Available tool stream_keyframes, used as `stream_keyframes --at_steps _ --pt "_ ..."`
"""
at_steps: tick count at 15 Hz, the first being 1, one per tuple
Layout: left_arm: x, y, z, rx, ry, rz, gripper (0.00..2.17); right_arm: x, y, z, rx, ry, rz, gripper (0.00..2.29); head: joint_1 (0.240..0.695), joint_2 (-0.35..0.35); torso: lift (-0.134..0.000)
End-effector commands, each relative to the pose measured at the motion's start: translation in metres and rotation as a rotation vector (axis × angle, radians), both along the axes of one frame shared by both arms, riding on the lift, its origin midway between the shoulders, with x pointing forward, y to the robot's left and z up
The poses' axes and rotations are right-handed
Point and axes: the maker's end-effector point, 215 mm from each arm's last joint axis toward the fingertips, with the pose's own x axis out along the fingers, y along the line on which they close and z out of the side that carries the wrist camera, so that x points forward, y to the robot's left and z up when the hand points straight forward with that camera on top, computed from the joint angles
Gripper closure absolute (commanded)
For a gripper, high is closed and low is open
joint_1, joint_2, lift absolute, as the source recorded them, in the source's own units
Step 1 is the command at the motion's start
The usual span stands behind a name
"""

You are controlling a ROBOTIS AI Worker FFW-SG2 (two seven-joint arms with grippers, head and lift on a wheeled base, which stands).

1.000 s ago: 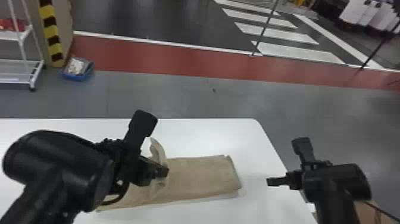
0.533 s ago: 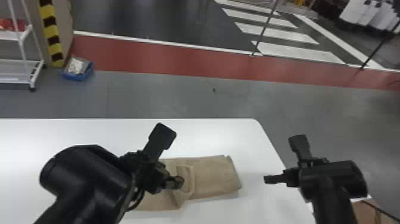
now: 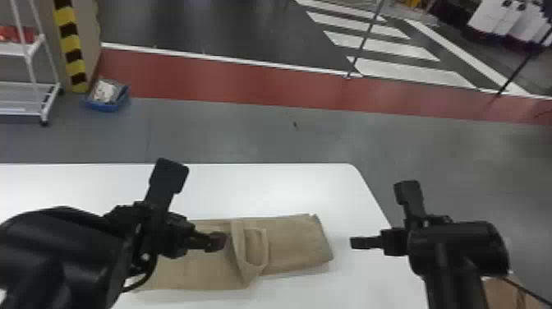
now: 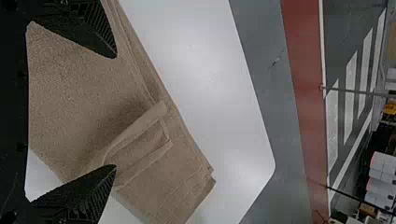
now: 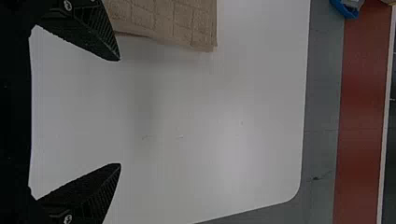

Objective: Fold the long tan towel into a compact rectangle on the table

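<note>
Clerk: Head view, condition of the tan towel?

Inspector: The tan towel (image 3: 295,246) lies on the white worktop (image 3: 267,185), near its far right corner. It forms a long strip with a looped fold (image 3: 265,248) crossing its upper side.

Clerk: And the left end effector (image 3: 198,206)?

Inspector: Released, fingers spread. One finger reaches over the towel, beside the looped fold; contact cannot be determined.

Clerk: The right end effector (image 3: 380,214)?

Inspector: Also released, just beyond the towel's right end, holding nothing. Noted on the floor behind: a blue bin (image 3: 107,107), beside a white rack (image 3: 44,98) and a striped post (image 3: 73,49).

Clerk: Left wrist view?

Inspector: Fingers wide apart, with towel between them. The looped fold lies past one fingertip, toward the towel's end. Layered edges run along one long side.

Clerk: Right wrist view?

Inspector: Fingers wide apart, white worktop between. The towel's end, bearing a pattern of squares, lies near one finger; whether they touch, I cannot tell.
</note>
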Motion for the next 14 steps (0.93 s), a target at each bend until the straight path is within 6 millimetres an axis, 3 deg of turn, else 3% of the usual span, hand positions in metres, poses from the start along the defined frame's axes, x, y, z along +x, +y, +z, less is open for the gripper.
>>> stream_keyframes --at_steps 1,5,8,9,11,14 --pt "0.006 0.033 0.004 -0.048 0.008 0.082 0.04 -0.002 0.042 0.006 0.085 0.010 -0.008 0.08 0.695 -0.350 0.000" --pt "0.007 0.087 0.004 -0.113 0.024 0.188 0.04 0.010 0.126 0.011 0.156 0.022 0.071 0.08 0.695 -0.350 0.000" --pt "0.004 0.128 -0.007 -0.136 0.051 0.266 0.07 0.031 0.201 0.029 0.251 -0.008 0.137 0.08 0.695 -0.345 0.000" --pt "0.002 0.132 -0.009 -0.141 0.054 0.272 0.07 0.034 0.230 0.030 0.288 -0.005 0.173 0.09 0.695 -0.277 0.000" --pt "0.001 0.139 -0.011 -0.149 0.059 0.284 0.07 0.041 0.276 0.036 0.316 -0.013 0.234 0.09 0.695 -0.210 0.000" --pt "0.004 0.142 -0.008 -0.157 0.037 0.289 0.08 0.035 0.319 0.018 0.289 0.043 0.315 0.09 0.695 -0.126 0.000"
